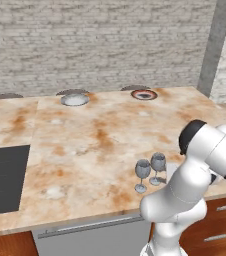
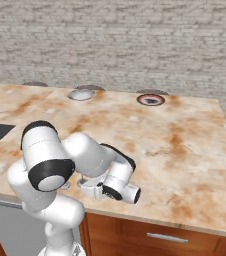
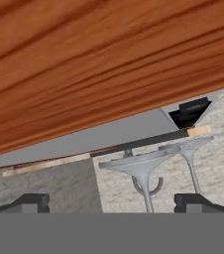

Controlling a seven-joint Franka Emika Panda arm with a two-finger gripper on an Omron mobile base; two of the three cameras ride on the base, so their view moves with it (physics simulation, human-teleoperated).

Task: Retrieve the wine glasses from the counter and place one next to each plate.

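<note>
Two clear greyish-blue stemmed wine glasses (image 1: pixel 142 172) (image 1: pixel 158 166) stand upright just beside each other near the front edge of the beige marble-like counter with rusty veins (image 1: pixel 100 140), at about four o'clock from its middle in the left base view. The white arm folds low at that edge, elbow raised, hand level with the slab. Its two-finger gripper (image 3: pixel 112 202) has its dark tips spread wide apart, empty, the glasses (image 3: pixel 142 171) ahead. At twelve o'clock along the far edge sit a plain pale plate (image 1: pixel 75 99) and a red-and-black-rimmed plate (image 1: pixel 144 94); a grey brick wall (image 1: pixel 100 40) stands behind.
</note>
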